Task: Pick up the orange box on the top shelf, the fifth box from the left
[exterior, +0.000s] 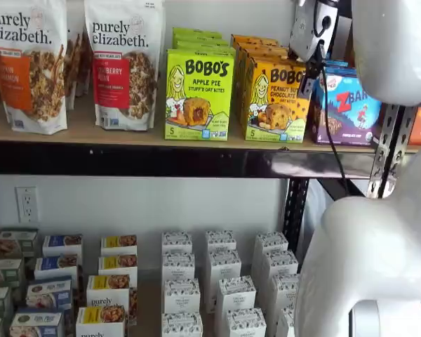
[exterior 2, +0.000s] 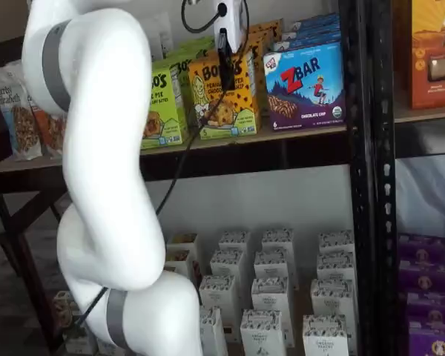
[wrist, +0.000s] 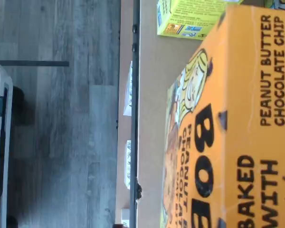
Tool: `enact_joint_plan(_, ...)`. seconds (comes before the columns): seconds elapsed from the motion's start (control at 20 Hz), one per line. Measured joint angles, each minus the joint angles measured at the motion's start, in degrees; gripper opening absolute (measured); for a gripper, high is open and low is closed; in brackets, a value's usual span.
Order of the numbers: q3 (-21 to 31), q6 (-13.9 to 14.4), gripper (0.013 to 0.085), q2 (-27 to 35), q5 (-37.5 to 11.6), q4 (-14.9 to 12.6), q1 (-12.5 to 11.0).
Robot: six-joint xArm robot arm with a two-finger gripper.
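Note:
The orange box (exterior: 274, 98) stands upright on the top shelf (exterior: 126, 137), between a lime-green Bobo's box (exterior: 198, 95) and a blue ZBar box (exterior: 347, 105). It also shows in a shelf view (exterior 2: 221, 104). In the wrist view the orange box (wrist: 237, 118) fills much of the picture, very close, with the tan shelf board (wrist: 152, 118) beside it. My gripper (exterior 2: 226, 68) hangs at the box's upper part; only a black finger shows against its front. In a shelf view the gripper (exterior: 307, 83) is at the box's right top corner. No gap shows, so its state is unclear.
Granola bags (exterior: 28, 63) stand at the shelf's left. Small white boxes (exterior: 217, 281) fill the lower level. A black upright (exterior 2: 363, 185) rises right of the ZBar box (exterior 2: 308, 85). My white arm (exterior 2: 104, 148) blocks the left part. A cable (exterior: 333, 140) hangs from the gripper.

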Motion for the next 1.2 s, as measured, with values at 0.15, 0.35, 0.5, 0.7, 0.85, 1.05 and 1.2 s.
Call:
enact_joint_plan(0.15,0.52,0.00,0.0850,-0.28,-0.57,0.26,0.03)
enact_joint_plan(0.35,0.71,0.00,0.0770,-0.41,-0.73,0.64,-0.03)
enact_joint_plan(0.5,0.80,0.03,0.0730,-0.49,-0.83,0.73,-0.02)
enact_joint_plan(0.7,0.82,0.06,0.0650,-0.53,-0.86,0.87,-0.01)
enact_joint_plan(0.85,0.51,0.17,0.0650,-0.34,-0.46,0.59,0.13)
enact_joint_plan(1.05,0.44,0.24,0.0650,-0.29,-0.37,0.51,0.19)
enact_joint_plan(1.2,0.54,0.27,0.0650,-0.35,-0.53,0.55,0.23)
